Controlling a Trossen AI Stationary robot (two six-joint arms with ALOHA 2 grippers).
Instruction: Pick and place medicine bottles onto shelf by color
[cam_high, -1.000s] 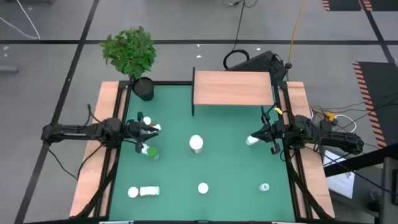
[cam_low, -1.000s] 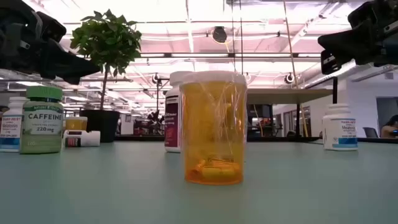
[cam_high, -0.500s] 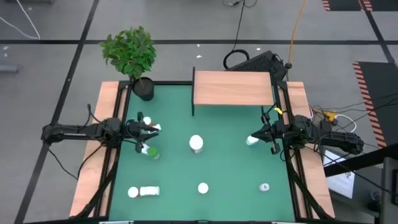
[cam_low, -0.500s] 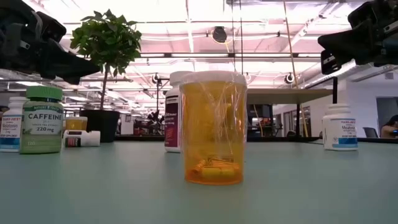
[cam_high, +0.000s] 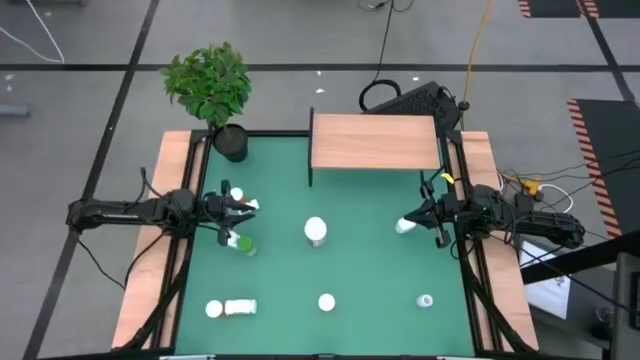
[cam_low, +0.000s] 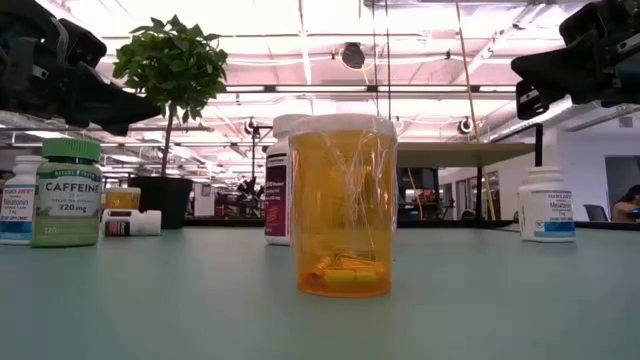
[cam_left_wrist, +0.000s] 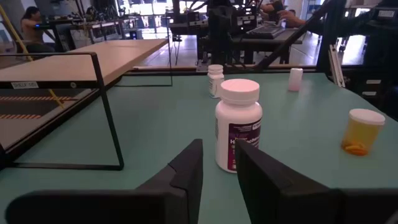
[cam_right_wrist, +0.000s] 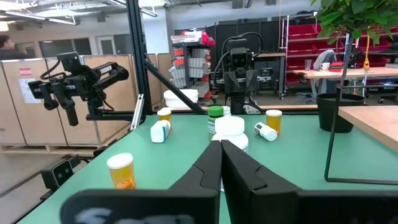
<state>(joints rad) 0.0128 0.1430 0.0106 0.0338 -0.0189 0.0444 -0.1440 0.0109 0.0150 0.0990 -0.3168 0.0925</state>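
White bottles (cam_high: 316, 231) sit scattered on the green mat (cam_high: 370, 270), none on the wooden shelf (cam_high: 375, 141) at the far edge. I see an orange vial (cam_low: 343, 205) close to the low camera. Left gripper (cam_high: 245, 208) hovers at the left side, fingers slightly parted, empty. Right gripper (cam_high: 408, 222) at the right side, fingers pressed together, empty.

The shelf (cam_high: 375, 142) stands at the table's far edge, bottles (cam_high: 316, 230) scattered before it.
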